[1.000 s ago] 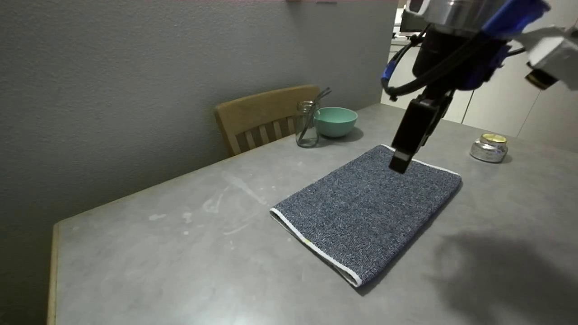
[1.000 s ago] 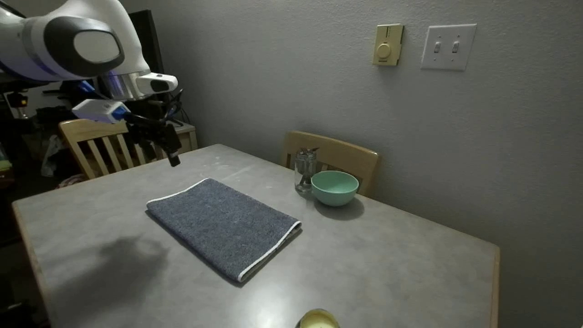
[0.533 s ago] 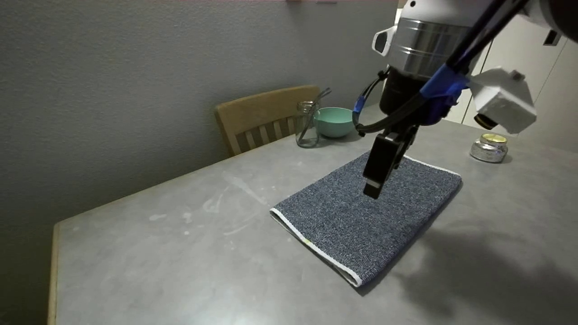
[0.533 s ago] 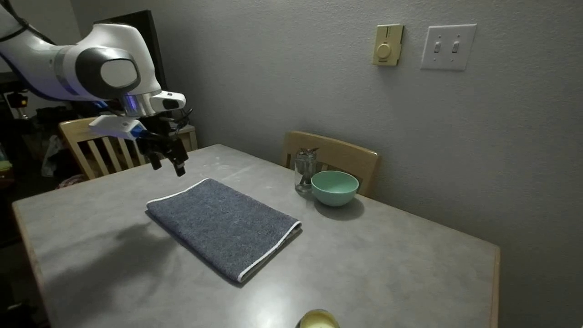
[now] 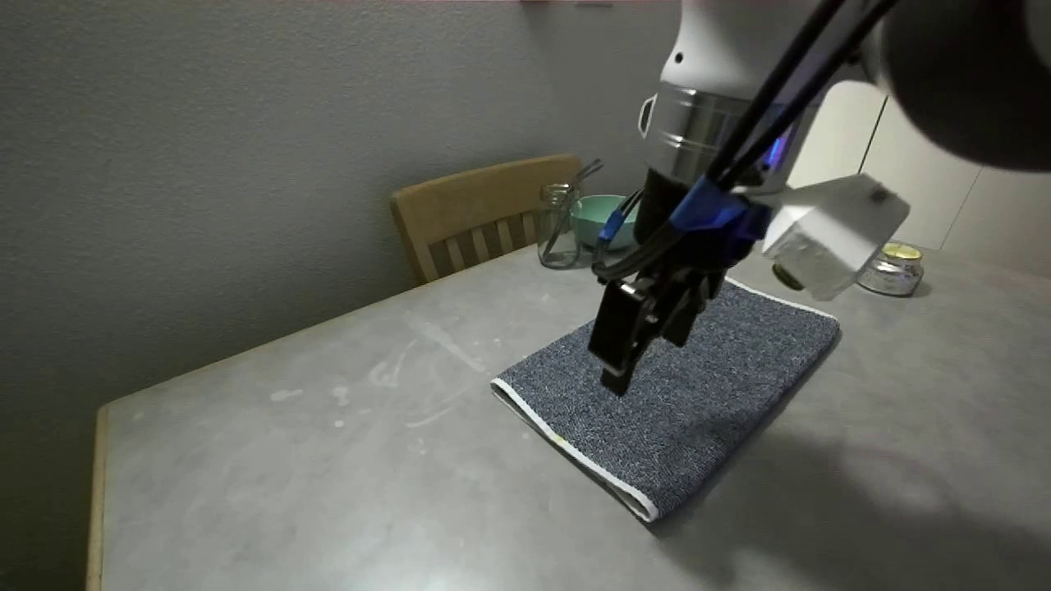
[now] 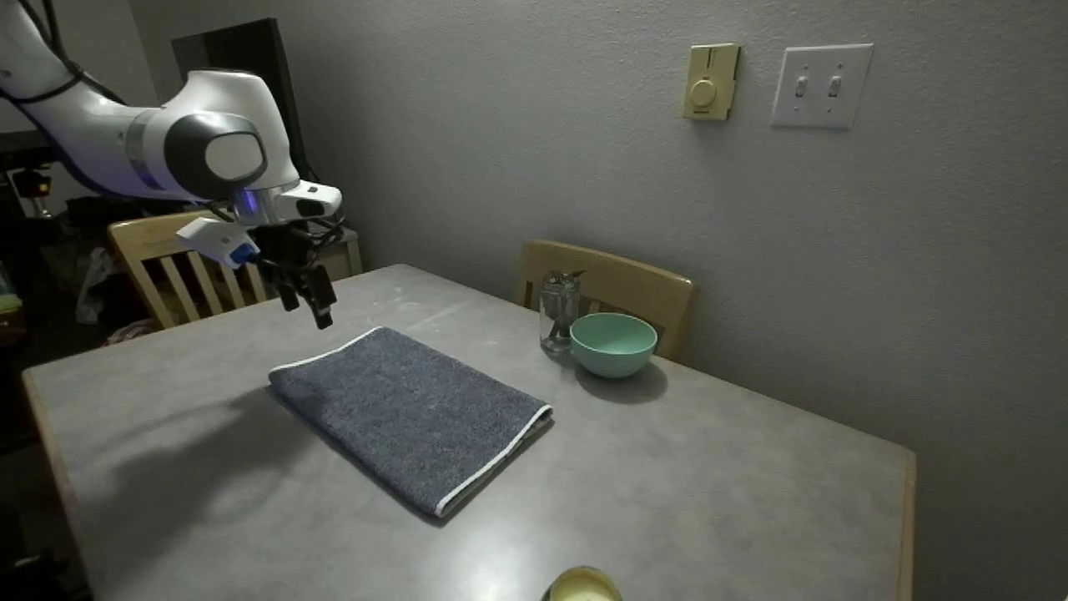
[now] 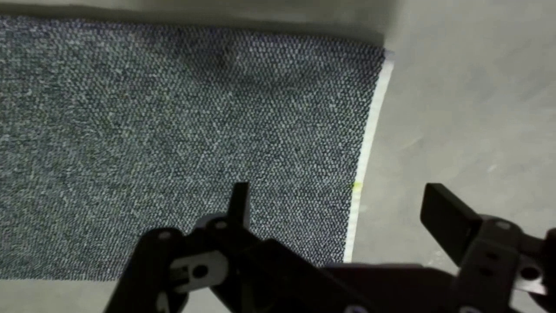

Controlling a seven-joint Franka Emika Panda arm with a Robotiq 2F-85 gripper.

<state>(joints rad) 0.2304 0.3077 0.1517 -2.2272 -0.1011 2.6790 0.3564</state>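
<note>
In an exterior view my gripper (image 6: 306,315) hangs tilted between 10 and 11 o'clock from the middle of the folded towel (image 6: 409,409), which lies flat on the table (image 6: 751,484). Its fingers (image 7: 449,217) stand well apart; nothing clamped, no contact seen.

Wrist view: cloth spreads from centre out to 9 o'clock. Its white hem (image 7: 369,134) runs from between 1 and 2 o'clock down to 5, crossing the finger gap. Finger on the 9 o'clock side shows against cloth, the one on the 3 o'clock side against tabletop. My reading: the wide spread lets the pair straddle the hem without snagging it. Yellow mark (image 7: 356,185) on the hem falls between the fingertips, a handy reference for me.

Towel holds its shape, I judge, because the layers are folded square and settle under their own weight.

From the towel, at 2 o'clock: glass jar (image 6: 549,313), its tall wall propping slim utensils. Green bowl (image 6: 613,346) just beside it, between 2 and 3; both probably parked near the chair (image 6: 642,271) to stay off the arm's path. Silvery pot (image 5: 895,275), partly hidden by the wrist camera housing (image 5: 837,230).
</note>
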